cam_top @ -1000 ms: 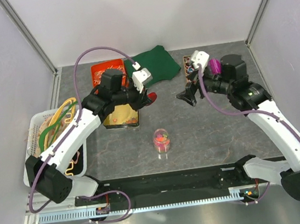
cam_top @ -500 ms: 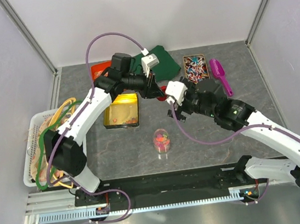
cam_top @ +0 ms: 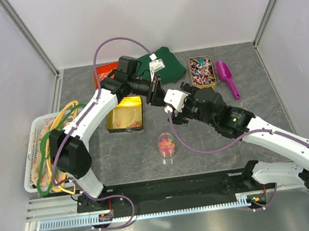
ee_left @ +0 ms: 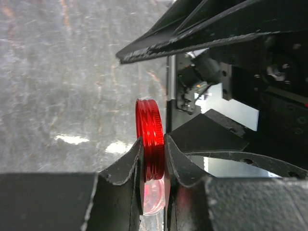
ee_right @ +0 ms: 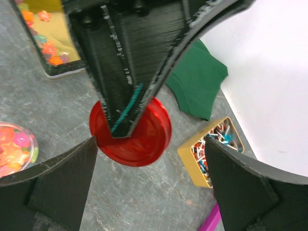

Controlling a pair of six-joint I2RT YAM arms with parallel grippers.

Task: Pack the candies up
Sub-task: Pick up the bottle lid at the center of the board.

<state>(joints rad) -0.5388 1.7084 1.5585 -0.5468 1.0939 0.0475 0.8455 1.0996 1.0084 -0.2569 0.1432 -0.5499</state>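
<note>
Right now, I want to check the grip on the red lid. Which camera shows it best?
Left wrist: the red lid stands edge-on, pinched between the fingers of the left gripper. Right wrist shows the lid's round face, partly covered by that gripper. Top external shows almost nothing of it, since it is hidden where the two arms meet.

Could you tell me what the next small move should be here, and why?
Probably the right gripper should ease forward and close on the free rim of the red lid. The left gripper pinches that lid edge-on. The right gripper's fingers stand open, with the lid between them in the right wrist view. The jar of candies has no lid on.
</note>
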